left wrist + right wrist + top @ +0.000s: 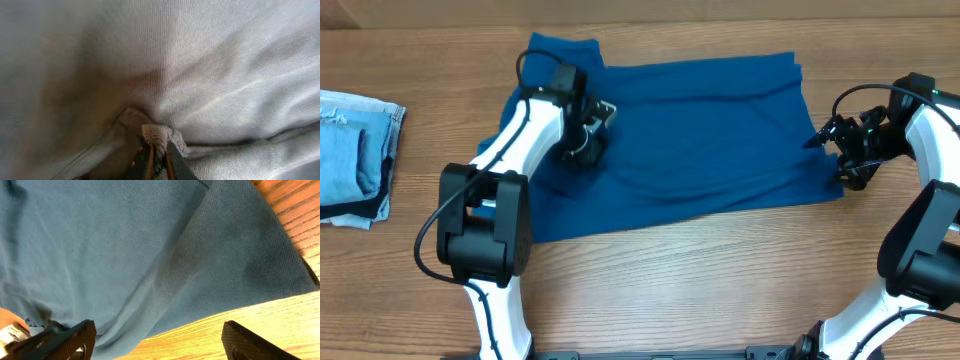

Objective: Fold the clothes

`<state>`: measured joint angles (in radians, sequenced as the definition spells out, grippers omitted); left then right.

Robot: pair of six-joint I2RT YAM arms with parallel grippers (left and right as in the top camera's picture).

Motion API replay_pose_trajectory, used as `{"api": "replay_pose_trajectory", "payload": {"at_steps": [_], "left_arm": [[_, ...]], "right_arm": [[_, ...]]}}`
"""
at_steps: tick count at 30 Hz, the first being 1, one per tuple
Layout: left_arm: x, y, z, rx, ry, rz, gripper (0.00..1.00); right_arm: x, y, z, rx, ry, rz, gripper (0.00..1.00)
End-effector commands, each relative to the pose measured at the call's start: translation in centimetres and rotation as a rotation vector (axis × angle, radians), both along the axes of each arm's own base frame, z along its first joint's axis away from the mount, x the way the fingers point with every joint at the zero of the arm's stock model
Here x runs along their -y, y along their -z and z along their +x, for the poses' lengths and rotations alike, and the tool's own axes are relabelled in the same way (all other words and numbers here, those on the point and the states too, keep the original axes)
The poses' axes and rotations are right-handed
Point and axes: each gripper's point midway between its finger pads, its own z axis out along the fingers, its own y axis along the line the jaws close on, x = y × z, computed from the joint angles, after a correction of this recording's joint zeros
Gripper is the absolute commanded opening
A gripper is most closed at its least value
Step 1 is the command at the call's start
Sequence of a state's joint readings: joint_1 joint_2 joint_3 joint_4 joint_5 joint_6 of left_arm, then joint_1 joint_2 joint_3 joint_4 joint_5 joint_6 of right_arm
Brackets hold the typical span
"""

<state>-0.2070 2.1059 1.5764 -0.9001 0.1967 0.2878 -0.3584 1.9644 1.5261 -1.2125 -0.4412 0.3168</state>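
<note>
Overhead view: shirt (710, 130) is lying spread flat mid-counter (720, 290), long side running left-right, w/ a bunched end at far left. Denim stack (355, 155) is sitting well apart at the left edge.

Left fingers (150, 161): narrow, pinching a small tuft of shirt cloth btwn the tips. Left wrist pic is washing the fabric out to grey, but the weave is reading clearly.

Left fingers vs shirt: working inside the shirt's outline, over its left part near the bunched end, touching the fabric.

Right fingers (67, 339): standing wide, holding nothing.

Right fingers vs shirt: sitting at the shirt's right end. Hem edge is lying just beyond the tips, w/ bare counter showing btwn them. Can't tell if they're touching cloth.

Handling (judgement): soft, light, limp knit. It's prob going to sag and drape w/ no stiffness of its own, so a lifted part will be dragging the rest along. Not fragile. Weave is looking grippy enough, not slippery.

Where to take hold (judgement): edges and corners are looking best, i.e. the hem corner on the right and the sleeve/shoulder seam on the left. Pinching through both layers should be keeping the fold tidy. A mid-panel tuft is likely lifting only the top layer.
</note>
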Motion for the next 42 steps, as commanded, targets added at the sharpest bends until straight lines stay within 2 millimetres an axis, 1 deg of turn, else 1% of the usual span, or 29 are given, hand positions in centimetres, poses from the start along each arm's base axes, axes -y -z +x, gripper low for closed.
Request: {"api": "replay_pose_trajectory", "payload": {"at_steps": [1, 2, 3, 8, 11, 13, 14, 15, 16, 17, 19, 20, 21, 22, 23, 25, 27, 29, 30, 31, 34, 35, 37, 38, 39, 40, 42], "left_arm": [[-0.3, -4.4, 3.2, 0.088, -0.019, 0.004, 0.14], [-0.4, -5.1, 3.5, 0.096, -0.020, 0.010, 0.15], [-0.7, -5.4, 3.6, 0.103, -0.024, 0.029, 0.17], [-2.9, -5.0, 3.4, 0.097, -0.045, 0.156, 0.23], [-3.6, -5.0, 3.5, 0.106, -0.048, 0.197, 0.26], [-3.8, -5.0, 3.5, 0.107, -0.050, 0.206, 0.34], [-3.8, -5.0, 3.5, 0.107, -0.050, 0.207, 0.41], [-3.9, -5.0, 3.5, 0.108, -0.051, 0.210, 0.45], [-3.9, -5.0, 3.5, 0.108, -0.051, 0.213, 0.47], [-4.0, -5.0, 3.5, 0.108, -0.052, 0.216, 0.49], [-4.4, -5.0, 3.6, 0.110, -0.076, 0.237, 0.46], [-4.5, -5.0, 3.6, 0.108, -0.087, 0.234, 0.44], [-4.5, -5.0, 3.6, 0.104, -0.112, 0.224, 0.44], [-4.8, -4.9, 3.4, 0.083, -0.152, 0.201, 0.45], [-4.9, -4.9, 3.2, 0.073, -0.154, 0.190, 0.45], [-4.7, -4.8, 2.9, 0.052, -0.156, 0.151, 0.45], [-4.7, -4.7, 2.9, 0.050, -0.159, 0.149, 0.45], [-4.7, -4.4, 2.8, 0.048, -0.159, 0.148, 0.46], [-4.7, -4.3, 2.7, 0.043, -0.158, 0.150, 0.46], [-4.8, -4.1, 2.5, 0.038, -0.157, 0.151, 0.46], [-4.8, -3.3, 1.9, 0.017, -0.156, 0.156, 0.47], [-4.9, -3.2, 1.8, 0.012, -0.156, 0.157, 0.47], [-4.9, -2.8, 1.6, 0.007, -0.155, 0.158, 0.47], [-4.9, -2.7, 1.6, 0.007, -0.155, 0.158, 0.47], [-4.9, -2.7, 1.6, 0.008, -0.155, 0.158, 0.47], [-4.9, -2.6, 1.7, 0.010, -0.156, 0.158, 0.48], [-4.9, -2.6, 1.7, 0.010, -0.155, 0.158, 0.48]], "right_arm": [[0.0, -1.8, 0.8, 0.061, -0.009, -0.018, 0.84], [0.0, -1.9, 0.8, 0.062, -0.009, -0.018, 0.84], [0.0, -1.9, 0.8, 0.062, -0.009, -0.018, 0.84], [0.0, -1.8, 0.9, 0.065, -0.009, -0.020, 0.84], [0.4, -1.6, 0.8, 0.055, -0.009, -0.046, 0.85], [1.3, -1.3, 0.6, 0.039, -0.008, -0.096, 0.88], [1.8, -1.0, 0.4, 0.026, -0.008, -0.131, 0.89], [2.0, -1.0, 0.3, 0.021, -0.007, -0.143, 0.88], [2.0, -0.9, 0.2, 0.019, -0.008, -0.142, 0.88], [1.9, -0.7, 0.0, 0.012, -0.008, -0.139, 0.85], [1.7, -0.1, -0.6, -0.009, -0.009, -0.132, 0.77], [1.7, 0.4, -1.0, -0.032, 0.003, -0.135, 0.76], [2.1, 1.1, -1.6, -0.068, 0.028, -0.160, 0.75], [3.6, 2.7, -3.1, -0.144, 0.073, -0.254, 0.73], [3.5, 3.3, -3.4, -0.154, 0.080, -0.251, 0.71], [3.4, 4.3, -3.5, -0.147, 0.084, -0.249, 0.62], [2.9, 5.1, -2.5, -0.087, 0.088, -0.219, 0.48], [2.5, 5.9, -1.7, -0.034, 0.092, -0.193, 0.20], [2.3, 6.5, -1.7, -0.027, 0.100, -0.188, 0.09], [2.3, 6.9, -1.9, -0.034, 0.115, -0.187, 0.04], [2.4, 8.0, -2.8, -0.052, 0.118, -0.206, 0.04], [2.9, 8.3, -3.3, -0.079, 0.129, -0.241, 0.04], [5.6, 8.7, -6.0, -0.217, 0.221, -0.397, 0.04], [6.4, 8.7, -6.8, -0.250, 0.243, -0.435, 0.04], [6.8, 8.7, -7.1, -0.261, 0.255, -0.448, 0.04], [7.6, 8.6, -7.3, -0.268, 0.265, -0.481, 0.04], [7.9, 8.4, -7.2, -0.268, 0.269, -0.488, 0.04]]}}
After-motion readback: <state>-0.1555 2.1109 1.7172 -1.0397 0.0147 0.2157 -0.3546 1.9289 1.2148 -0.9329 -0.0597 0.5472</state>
